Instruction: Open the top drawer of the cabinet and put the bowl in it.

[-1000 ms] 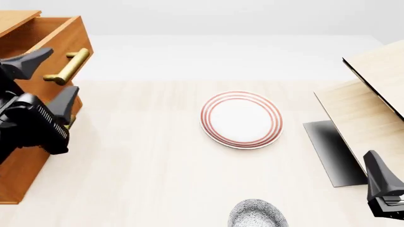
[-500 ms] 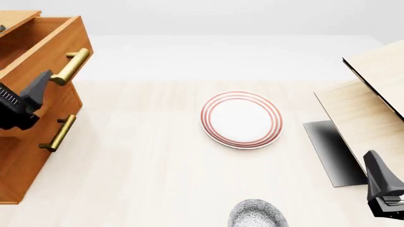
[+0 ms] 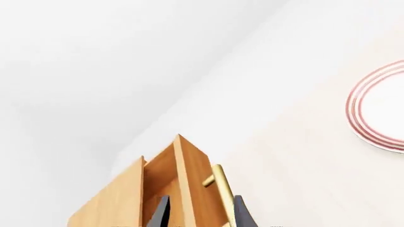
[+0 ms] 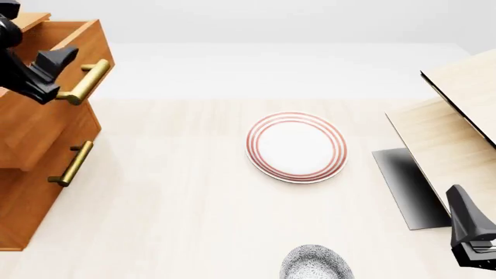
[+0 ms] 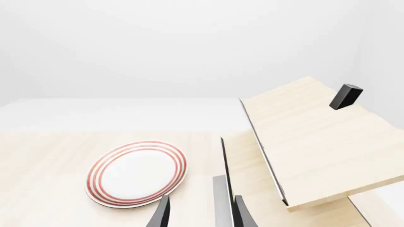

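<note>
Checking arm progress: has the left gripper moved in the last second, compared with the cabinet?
Yes. The left gripper has risen beside the top drawer, near its brass handle.

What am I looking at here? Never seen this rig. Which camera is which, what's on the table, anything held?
These are simulator renders of two robot arms at a table. One picture looks down from above and behind the arms; the other two come from cameras just behind each hand. The left hand hovers by the brass handle of the top drawer, which is pulled out of the cabinet. The right hand waits at the table's right edge. On the table lie a red-ringed plate and, nearest the camera, the speckled bowl. Nothing is held.
</note>
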Tool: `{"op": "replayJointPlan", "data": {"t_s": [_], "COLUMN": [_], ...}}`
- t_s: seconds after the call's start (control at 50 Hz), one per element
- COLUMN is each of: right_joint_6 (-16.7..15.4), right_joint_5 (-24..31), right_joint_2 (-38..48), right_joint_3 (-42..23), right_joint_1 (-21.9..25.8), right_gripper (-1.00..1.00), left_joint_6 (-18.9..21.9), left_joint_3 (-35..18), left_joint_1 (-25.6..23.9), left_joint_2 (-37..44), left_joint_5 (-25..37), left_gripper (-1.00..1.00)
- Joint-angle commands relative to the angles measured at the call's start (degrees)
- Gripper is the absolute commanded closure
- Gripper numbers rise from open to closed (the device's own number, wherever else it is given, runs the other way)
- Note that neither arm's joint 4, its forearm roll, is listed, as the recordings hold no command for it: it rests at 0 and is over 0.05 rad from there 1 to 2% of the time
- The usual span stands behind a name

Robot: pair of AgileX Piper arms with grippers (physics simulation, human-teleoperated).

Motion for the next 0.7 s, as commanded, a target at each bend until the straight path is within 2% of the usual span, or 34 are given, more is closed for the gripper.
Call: {"op": "replayJointPlan", "data": {"t_s": [0.02,0.08,0.1,0.14,0.2,0.22,0.26,0.32,0.4,0.46,0.5,0.54,0.58,0.6,0.66,0.7], "right_joint_6": [0.01,0.0,0.0,0.01,0.01,0.01,0.0,0.01,0.01,-0.01,0.0,0.0,0.0,0.01,0.0,0.0], "right_joint_5": [-0.06,-0.07,-0.06,-0.06,-0.06,-0.06,-0.06,-0.08,-0.07,-0.07,-0.06,-0.07,-0.06,-0.07,-0.07,-0.07], "right_joint_2": [-0.01,-0.02,-0.01,-0.01,-0.01,-0.01,-0.01,-0.02,-0.02,-0.02,-0.01,-0.02,-0.01,-0.02,-0.02,-0.02], "right_joint_3": [0.11,0.11,0.11,0.11,0.11,0.11,0.11,0.11,0.11,0.1,0.11,0.11,0.11,0.11,0.11,0.11], "right_joint_1": [0.0,-0.01,0.01,0.01,0.0,0.01,0.01,0.0,0.01,0.0,0.01,0.0,0.01,0.01,0.01,-0.01], "right_gripper": [-1.0,-1.0,-1.0,-1.0,-1.0,-1.0,-1.0,-1.0,-1.0,-1.0,-1.0,-1.0,-1.0,-1.0,-1.0,-1.0], "left_joint_6": [-10.68,-9.82,-10.93,-13.62,-12.93,-15.24,-14.22,-16.3,-17.79,-20.79,-20.37,-24.83,-24.5,-26.33,-25.43,-26.89], "left_joint_3": [-9.94,-10.35,-11.09,-13.9,-14.53,-17.36,-17.58,-20.39,-23.98,-27.01,-27.39,-30.0,-30.63,-31.73,-32.84,-33.99], "left_joint_1": [-0.85,0.92,1.7,0.2,1.88,0.17,2.4,4.39,3.83,3.04,3.98,3.65,3.67,4.3,4.04,3.33], "left_joint_2": [7.06,6.31,6.42,8.07,8.43,9.86,9.25,10.32,12.61,14.68,15.06,16.26,16.74,17.16,17.34,18.03], "left_joint_5": [9.07,10.39,11.42,13.22,15.42,17.13,18.55,22.57,25.64,28.48,29.6,31.52,32.26,33.4,34.11,35.04], "left_gripper": [-1.0,-1.0,-1.0,-1.0,-1.0,-1.0,-1.0,-1.0,-1.0,-1.0,-1.0,-1.0,-1.0,-1.0,-1.0,-1.0]}}
